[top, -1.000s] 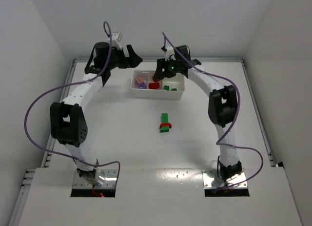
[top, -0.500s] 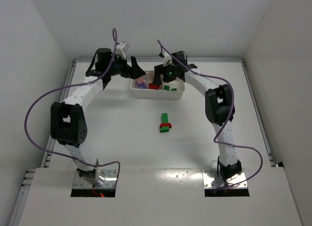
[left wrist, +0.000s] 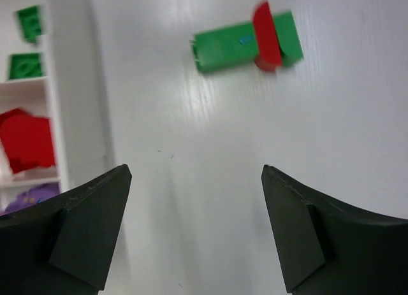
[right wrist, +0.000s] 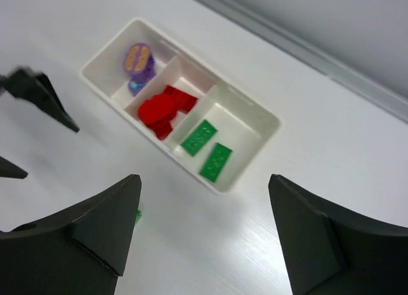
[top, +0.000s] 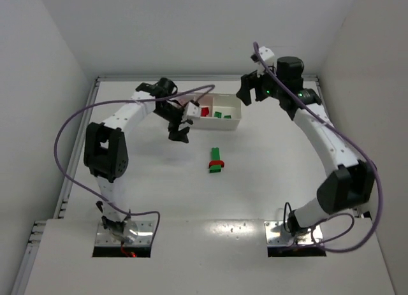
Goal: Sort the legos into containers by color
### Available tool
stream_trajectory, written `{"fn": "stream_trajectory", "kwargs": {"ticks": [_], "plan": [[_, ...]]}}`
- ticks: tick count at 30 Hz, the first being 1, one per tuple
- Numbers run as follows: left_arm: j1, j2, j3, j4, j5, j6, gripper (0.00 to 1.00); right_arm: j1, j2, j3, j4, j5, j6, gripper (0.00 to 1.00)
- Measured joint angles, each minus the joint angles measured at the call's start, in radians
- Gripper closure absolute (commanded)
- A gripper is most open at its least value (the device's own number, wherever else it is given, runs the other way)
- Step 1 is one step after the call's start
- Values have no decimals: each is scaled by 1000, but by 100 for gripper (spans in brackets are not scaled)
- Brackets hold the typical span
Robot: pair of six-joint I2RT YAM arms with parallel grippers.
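Observation:
The containers are three compartments of a white tray. In the right wrist view they hold a purple lego, red legos and two green legos. On the table in front of the tray lies a green lego with a red lego across it. My left gripper is open and empty, just in front of the tray's left end. Up and to the right of the tray, my right gripper hangs open and empty.
White walls stand close on three sides of the table. The left arm's purple cable arcs over the tray's left part. The left fingers show at the left edge of the right wrist view.
The left gripper has swung from behind the tray to its near left side, facing the table. The right arm has lifted off the tray and pulled away to the right.

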Motion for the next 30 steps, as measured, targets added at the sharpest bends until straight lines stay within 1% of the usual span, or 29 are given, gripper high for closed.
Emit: {"fn": "stream_trajectory", "kwargs": {"ticks": [3, 7, 9, 11, 14, 17, 18, 19, 21, 30], "plan": [[-33, 95, 53, -127, -38, 253, 10, -23, -109, -69, -14, 54, -20, 18], [-76, 211, 163, -218, -50, 521, 10, -39, -149, -188, -81, 121, -16, 18], [-97, 240, 188, -237, -48, 626, 10, -49, -150, -244, -117, 143, -6, 18], [-117, 261, 211, -255, -43, 698, 10, -64, -160, -297, -145, 158, 4, 18], [-148, 276, 229, -264, -33, 755, 10, -90, -192, -340, -187, 186, 12, 18], [-179, 285, 233, -272, -13, 787, 13, -111, -241, -346, -206, 220, 30, 18], [-191, 288, 233, -275, -9, 795, 14, -116, -260, -346, -206, 230, 40, 18], [-201, 293, 233, -277, -5, 800, 18, -121, -276, -346, -207, 240, 51, 18], [-219, 304, 233, -279, 0, 806, 21, -129, -303, -346, -211, 256, 71, 18], [-280, 373, 232, -280, 4, 824, 21, -164, -315, -319, -248, 271, 116, 18]]}}
